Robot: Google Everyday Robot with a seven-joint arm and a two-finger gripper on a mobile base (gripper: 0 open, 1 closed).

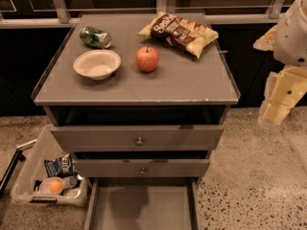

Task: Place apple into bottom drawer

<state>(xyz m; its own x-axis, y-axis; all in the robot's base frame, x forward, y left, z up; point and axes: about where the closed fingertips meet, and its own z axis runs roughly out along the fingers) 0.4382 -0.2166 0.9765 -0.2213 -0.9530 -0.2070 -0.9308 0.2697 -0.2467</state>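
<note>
The red apple (147, 59) stands upright on the grey cabinet top (192, 85), near its middle, between a white bowl and a chip bag. The bottom drawer (141, 207) is pulled out at the foot of the cabinet, and its flat grey floor is bare. My gripper (277, 107) hangs off the cabinet's right side, about level with the top's front edge, well right of the apple and holding nothing that I can see.
A white bowl (97, 63), a green can (95, 37) on its side and a chip bag (178, 31) share the top. Two knobbed drawers (138, 138) sit slightly out. A clear bin (29, 176) on the floor at left holds a pale orange fruit (55, 185) and packets.
</note>
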